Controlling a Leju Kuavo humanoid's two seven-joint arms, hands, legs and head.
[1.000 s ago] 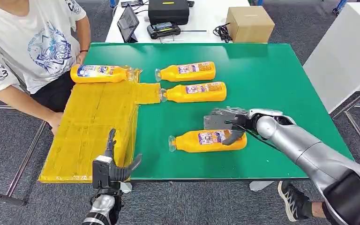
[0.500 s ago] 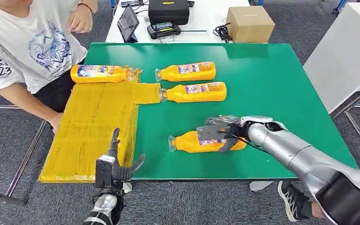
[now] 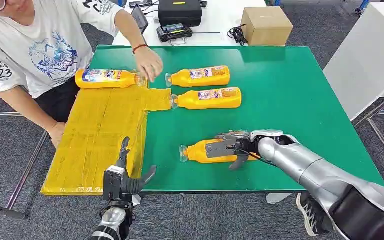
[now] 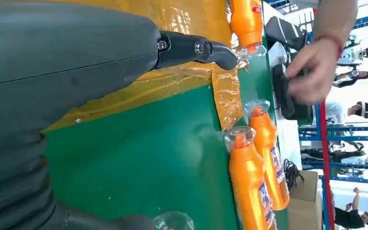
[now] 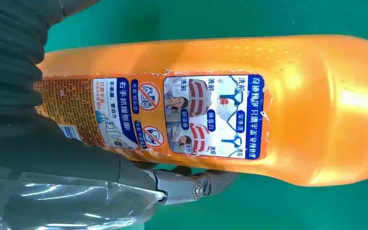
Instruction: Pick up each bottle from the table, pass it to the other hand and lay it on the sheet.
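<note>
At the upper left a person's hand (image 3: 149,63) reaches over the neck of a bottle on the sheet (image 3: 105,78). The yellow sheet (image 3: 100,135) covers the left part of the green table (image 3: 290,90). At the lower left, the left hand (image 3: 123,179) holds nothing, fingers spread. Two bottles (image 3: 198,76) (image 3: 207,98) lie upper centre. Lower centre, the right hand (image 3: 232,147) is open over the nearest bottle (image 3: 200,151), which lies on the table.

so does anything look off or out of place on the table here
Nothing spilled or damaged. One oddity: a person's hand reaches over the table at the neck of the bottle on the sheet, while the right hand is open over the nearest bottle.
</note>
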